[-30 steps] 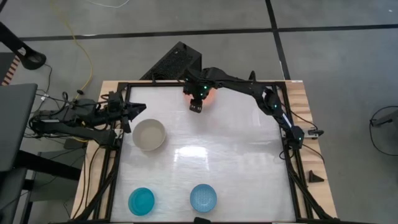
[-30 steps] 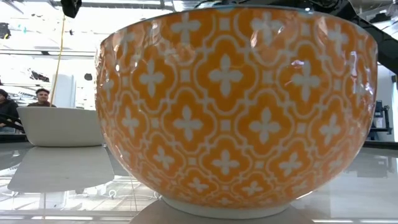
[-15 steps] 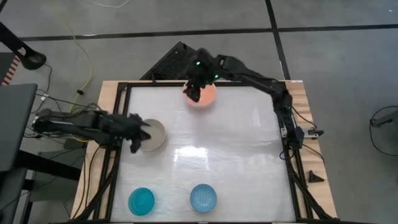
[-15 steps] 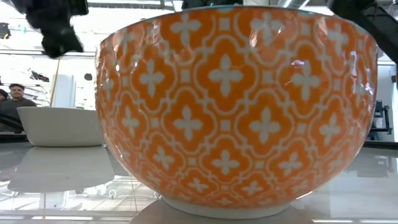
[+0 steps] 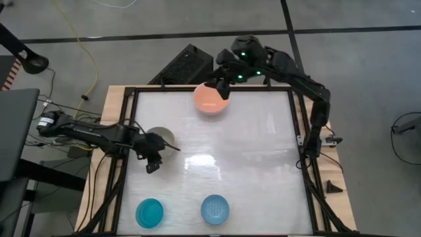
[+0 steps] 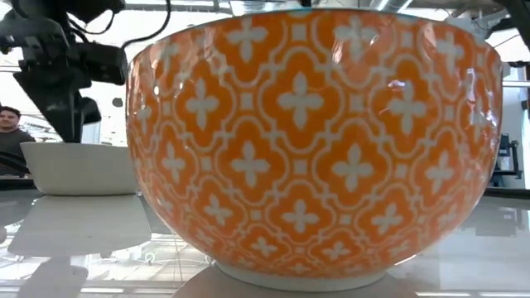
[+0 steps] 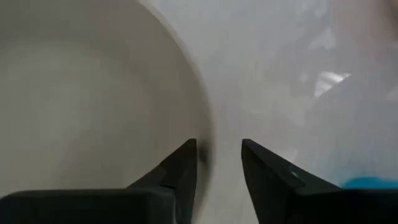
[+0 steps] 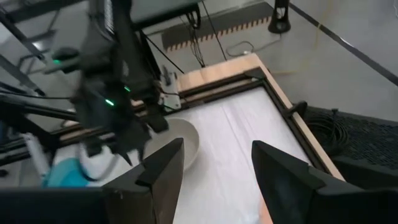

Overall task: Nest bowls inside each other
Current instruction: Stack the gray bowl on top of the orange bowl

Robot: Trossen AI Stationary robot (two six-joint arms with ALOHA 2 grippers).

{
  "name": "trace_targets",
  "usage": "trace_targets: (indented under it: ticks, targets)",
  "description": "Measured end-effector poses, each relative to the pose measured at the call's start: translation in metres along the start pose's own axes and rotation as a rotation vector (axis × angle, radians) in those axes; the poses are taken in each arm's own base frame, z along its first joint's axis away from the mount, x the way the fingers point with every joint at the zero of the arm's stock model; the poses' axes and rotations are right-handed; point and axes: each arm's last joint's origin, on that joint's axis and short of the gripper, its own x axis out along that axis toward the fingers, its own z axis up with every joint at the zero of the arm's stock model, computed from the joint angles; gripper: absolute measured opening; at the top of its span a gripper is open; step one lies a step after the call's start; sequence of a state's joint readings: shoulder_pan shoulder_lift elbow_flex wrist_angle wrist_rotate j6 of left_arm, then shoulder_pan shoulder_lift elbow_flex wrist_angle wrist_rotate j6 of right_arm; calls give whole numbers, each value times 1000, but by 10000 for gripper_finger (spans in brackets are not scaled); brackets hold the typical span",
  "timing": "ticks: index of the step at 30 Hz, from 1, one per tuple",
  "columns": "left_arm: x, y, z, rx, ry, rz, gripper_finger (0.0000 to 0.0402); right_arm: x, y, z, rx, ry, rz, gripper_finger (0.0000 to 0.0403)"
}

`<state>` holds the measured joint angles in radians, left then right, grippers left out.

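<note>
The grey-beige bowl (image 5: 166, 135) stands on its base at the table's left, and also shows in the low view (image 6: 79, 167). My left gripper (image 5: 156, 153) slants down over its near rim (image 7: 208, 146). It is open, one finger inside the bowl (image 7: 183, 171) and one outside (image 7: 267, 177), with no touch showing. The salmon bowl (image 5: 210, 99), orange-patterned outside (image 6: 315, 149), stands at the far edge. My right gripper (image 5: 222, 84) hangs open and empty above its far right side (image 8: 217, 162). A turquoise bowl (image 5: 149, 212) and a light blue bowl (image 5: 215, 208) stand near the front edge.
A black frame (image 5: 299, 131) borders the white table top. Open table lies between the salmon bowl and the two blue ones. A black box (image 5: 184, 64) sits on the floor beyond the far edge. A person (image 6: 10, 141) shows in the room behind.
My left gripper has swung from the table's left edge toward the grey-beige bowl, sinking and tipping downward until its fingers straddle the rim. My right gripper has risen from the salmon bowl and drawn back past the far edge. The salmon bowl stays where it was.
</note>
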<state>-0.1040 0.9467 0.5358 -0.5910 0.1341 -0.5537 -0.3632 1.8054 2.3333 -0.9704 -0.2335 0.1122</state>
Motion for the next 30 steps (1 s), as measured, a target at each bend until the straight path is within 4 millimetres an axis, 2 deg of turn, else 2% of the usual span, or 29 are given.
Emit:
trace_targets:
  ticks: [6, 10, 12, 14, 18, 22, 24, 30]
  targets:
    - [26, 4, 5, 1, 52, 117, 118, -22, 15, 0, 2, -10, -16, 224]
    - [40, 4, 10, 53, 61, 125, 65, -32, 26, -2, -4, -1, -17, 224]
    - [43, 2, 16, 73, 10, 104, 26, -35, 30, -3, -9, 9, -24, 224]
    - [42, 0, 26, 69, -71, 68, 16, -36, 34, -5, -13, 23, -29, 224]
    - [22, -6, 55, 68, -290, -29, 4, -35, 41, -10, -3, 61, -17, 224]
    - [-5, 0, 87, 75, -518, -56, 1, -34, 51, -16, -14, 110, -9, 224]
    - [-21, 3, 103, 97, -616, -36, 1, -34, 57, -19, -24, 123, -12, 224]
    - [-51, 24, 137, 142, -722, 104, 1, -44, 74, -25, -33, 147, -28, 224]
